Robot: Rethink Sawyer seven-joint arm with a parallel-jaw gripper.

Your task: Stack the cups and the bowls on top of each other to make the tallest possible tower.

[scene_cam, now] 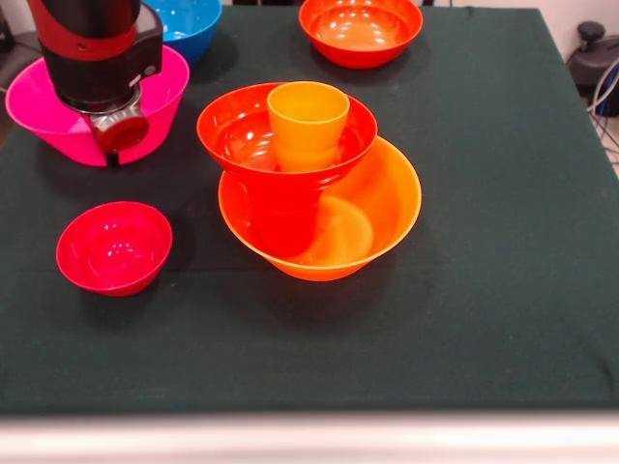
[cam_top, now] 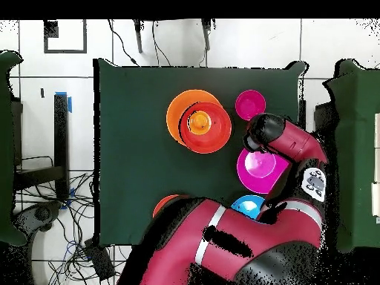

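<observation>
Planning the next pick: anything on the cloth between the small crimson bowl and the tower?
Nothing: the front view shows only bare green cloth between the crimson bowl and the tower's wide orange bowl.

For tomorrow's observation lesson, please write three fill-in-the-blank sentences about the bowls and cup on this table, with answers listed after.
1. The cup standing in the red-orange bowl is coloured ____.
2. The tower's base is the wide ____ bowl.
3. The robot arm hangs above the ____ bowl.

Answers: orange; orange; pink
</observation>
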